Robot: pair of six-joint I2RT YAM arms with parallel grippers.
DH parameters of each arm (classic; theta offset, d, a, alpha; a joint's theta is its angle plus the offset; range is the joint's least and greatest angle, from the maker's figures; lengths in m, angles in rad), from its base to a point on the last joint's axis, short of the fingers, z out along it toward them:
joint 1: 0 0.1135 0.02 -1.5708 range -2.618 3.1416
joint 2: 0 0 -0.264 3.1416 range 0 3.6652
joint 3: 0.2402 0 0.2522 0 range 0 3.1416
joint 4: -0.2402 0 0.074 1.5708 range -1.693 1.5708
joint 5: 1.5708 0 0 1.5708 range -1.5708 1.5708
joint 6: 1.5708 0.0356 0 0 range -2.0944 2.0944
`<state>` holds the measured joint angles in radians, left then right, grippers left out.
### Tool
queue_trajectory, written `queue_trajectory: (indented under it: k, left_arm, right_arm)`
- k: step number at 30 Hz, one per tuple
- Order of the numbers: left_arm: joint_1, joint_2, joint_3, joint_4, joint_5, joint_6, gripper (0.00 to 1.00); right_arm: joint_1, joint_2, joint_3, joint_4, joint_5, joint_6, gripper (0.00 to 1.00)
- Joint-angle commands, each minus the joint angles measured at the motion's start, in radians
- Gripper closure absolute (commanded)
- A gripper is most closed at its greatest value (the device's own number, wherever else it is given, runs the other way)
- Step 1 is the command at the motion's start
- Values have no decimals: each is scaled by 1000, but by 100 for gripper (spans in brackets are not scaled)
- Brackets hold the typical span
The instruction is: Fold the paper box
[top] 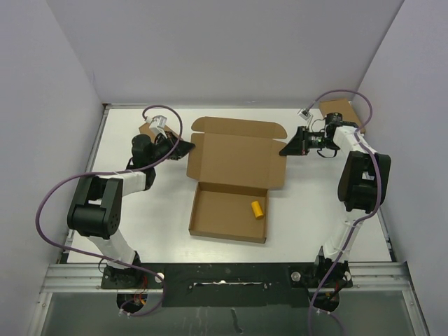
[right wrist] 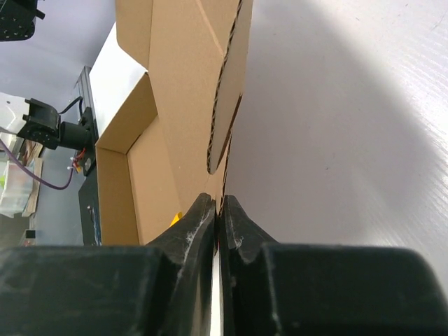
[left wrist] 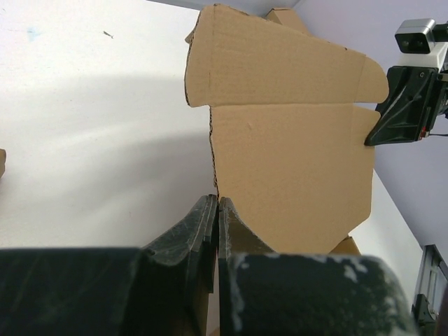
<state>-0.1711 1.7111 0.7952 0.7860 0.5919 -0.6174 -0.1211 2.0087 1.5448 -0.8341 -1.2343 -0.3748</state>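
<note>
Bright, even light from above; the white table [top: 301, 217] looks slightly washed out. Soft grey shadows cross it in both wrist views, whose near dark fingers [right wrist: 192, 231] are blurred

A robotics lab cell: white desk [top: 308, 210] boxed in by plain panels [top: 231, 49], left arm [top: 105, 206] and right arm [top: 360, 182] bolted to a metal rail [top: 70, 276].

The left arm [top: 98, 210] and right arm [top: 362, 180] pair chunky black joint housings with white links, each trailed by a looping purple cable [top: 40, 217]. Fingers [left wrist: 187, 234] are matte black and scuffed; a grey-white camera [left wrist: 418, 36] tops the wrist.
</note>
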Motion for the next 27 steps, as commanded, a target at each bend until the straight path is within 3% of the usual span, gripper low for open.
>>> queue_trajectory:
  k: [1,3,8,15,21,27]
  left_arm:
    - [-5,-86,6,48,48,8,100]
    - [-4,-100,8,16,46,16,100]
    - [0,-159,7,-92,11,75,72]
    - [53,-250,50,-290,26,171,42]
    - [172,-288,167,-548,188,271,35]
    - [186,-309,288,-752,287,415,25]
  right_arm:
    - [-7,-47,12,5,-40,-47,100]
    - [-12,-54,14,-14,-52,-76,100]
    - [-18,-73,16,-42,-57,-121,100]
    - [-18,-85,31,-85,-60,-176,100]
    - [-16,-99,38,-108,-63,-205,100]
    - [-4,-111,41,-116,-62,-223,100]
